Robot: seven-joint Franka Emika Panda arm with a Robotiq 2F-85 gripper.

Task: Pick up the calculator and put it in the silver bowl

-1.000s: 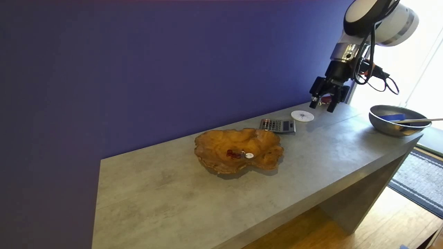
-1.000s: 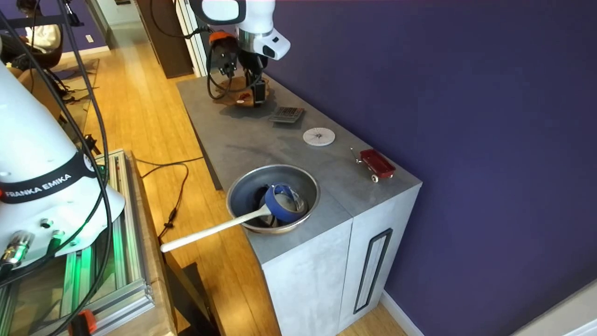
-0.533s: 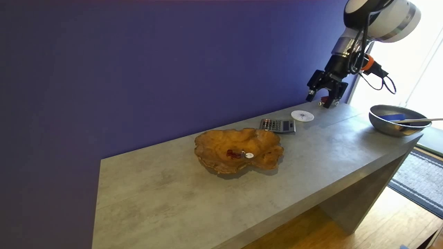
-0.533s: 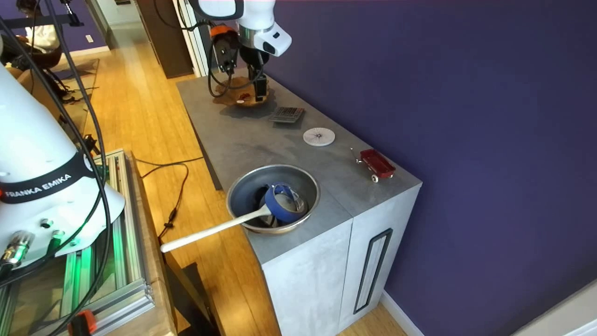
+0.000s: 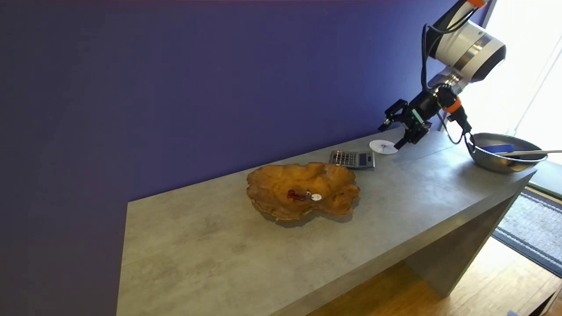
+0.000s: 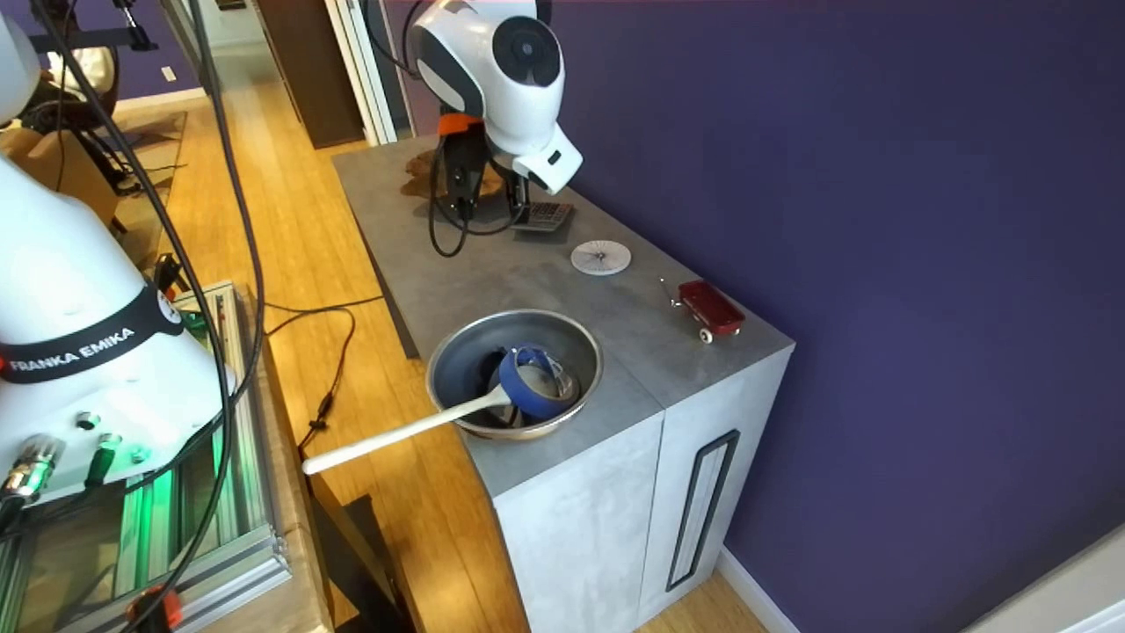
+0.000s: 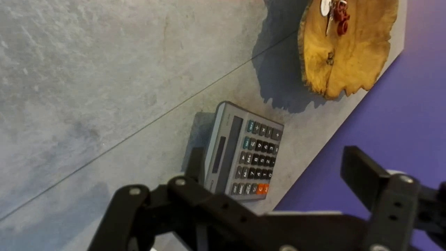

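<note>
Calculator (image 7: 244, 153) keys-up on the counter (image 5: 210, 245), right between wooden bowl (image 5: 272, 175) and white disc (image 6: 601, 258) | gripper (image 5: 391, 136) hanging in the air, spread wide! | silver bowl (image 6: 463, 356) well apart, white handle (image 6: 400, 433) jutting over its rim | red wagon (image 6: 712, 308) parked near the counter's corner

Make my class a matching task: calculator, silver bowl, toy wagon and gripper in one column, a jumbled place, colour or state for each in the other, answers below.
1. calculator
2. silver bowl
3. toy wagon
4. gripper

A. dark red
B. spread wide, holding nothing
C. lying between wooden bowl and white disc
D. pale handle jutting past its rim

Pairs: 1-C, 2-D, 3-A, 4-B
</note>
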